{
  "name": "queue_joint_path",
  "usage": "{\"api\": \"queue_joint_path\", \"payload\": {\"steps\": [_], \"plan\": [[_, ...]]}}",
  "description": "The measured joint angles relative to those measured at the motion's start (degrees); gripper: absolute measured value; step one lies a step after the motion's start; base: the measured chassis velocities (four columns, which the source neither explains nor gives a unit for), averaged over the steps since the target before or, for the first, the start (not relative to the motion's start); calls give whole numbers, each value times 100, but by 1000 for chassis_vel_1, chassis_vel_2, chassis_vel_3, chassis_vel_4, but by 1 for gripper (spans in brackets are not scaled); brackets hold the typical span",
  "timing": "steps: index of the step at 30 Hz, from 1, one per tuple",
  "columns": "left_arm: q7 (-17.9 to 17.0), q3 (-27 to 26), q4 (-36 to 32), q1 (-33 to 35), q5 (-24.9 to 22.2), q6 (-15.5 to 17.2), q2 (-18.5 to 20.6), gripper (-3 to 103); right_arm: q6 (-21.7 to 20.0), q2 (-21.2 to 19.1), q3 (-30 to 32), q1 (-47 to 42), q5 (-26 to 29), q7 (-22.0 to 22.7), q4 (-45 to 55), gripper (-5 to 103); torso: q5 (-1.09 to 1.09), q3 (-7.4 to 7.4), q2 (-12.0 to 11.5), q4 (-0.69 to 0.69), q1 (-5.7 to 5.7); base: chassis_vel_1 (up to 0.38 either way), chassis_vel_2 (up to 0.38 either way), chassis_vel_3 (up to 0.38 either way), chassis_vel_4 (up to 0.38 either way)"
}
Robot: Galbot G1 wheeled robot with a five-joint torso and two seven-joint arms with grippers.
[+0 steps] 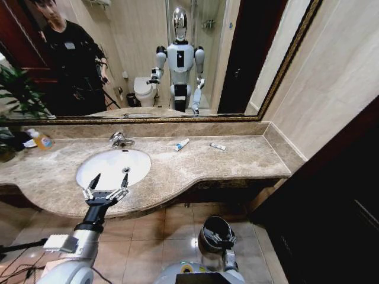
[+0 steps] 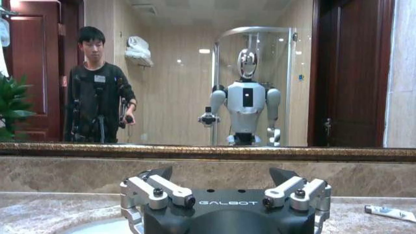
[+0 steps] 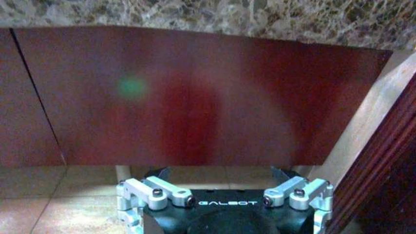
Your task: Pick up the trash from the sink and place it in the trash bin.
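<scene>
The left gripper (image 1: 108, 183) hangs above the front rim of the white oval sink (image 1: 112, 167), just inside the curved front edge of the beige-brown marble counter (image 1: 237, 157). Its two dark fingers (image 1: 93, 181) are spread wide into a V with nothing between them. Ahead of it the basin lies open, with the chrome faucet (image 1: 120, 139) at the far rim and the mirror's gilt frame behind that.

Well off to the gripper's right, near the back wall, a white tube with blue marks (image 1: 182, 144) lies on the counter, and farther right a second small white tube (image 1: 217, 147); bare stone separates them from the sink. To the gripper's far left, a bottle of orange liquid (image 1: 41, 140) stands beside a green plant.

The right gripper (image 1: 220, 239) sits low below counter level, over the tiled floor and just over the small round dark bin with a shiny rim (image 1: 214, 233). In the right wrist view its fingers (image 3: 158, 174) stand apart and empty, facing the red-brown cabinet panel (image 3: 195, 97) under the marble edge, with dark wood close on one side.

The left wrist view adds one white tube (image 2: 388, 212) lying on the counter beyond the gripper's side.
</scene>
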Motion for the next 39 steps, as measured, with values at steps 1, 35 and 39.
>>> {"api": "queue_joint_path", "payload": {"steps": [1,35,39], "plan": [[0,0,0,0,0,0,0,100,-3,-12,-2,-23,0,4,43,100,0,0,0,0,0,0,0,0,0],[0,0,0,0,0,0,0,100,-1042,-535,-49,-1467,-947,-495,5069,100,-1,0,0,0,0,0,0,0,0],[0,0,0,0,0,0,0,100,-1430,-509,-43,-1053,-711,-836,5151,100,-1,0,0,0,0,0,0,0,0]]}}
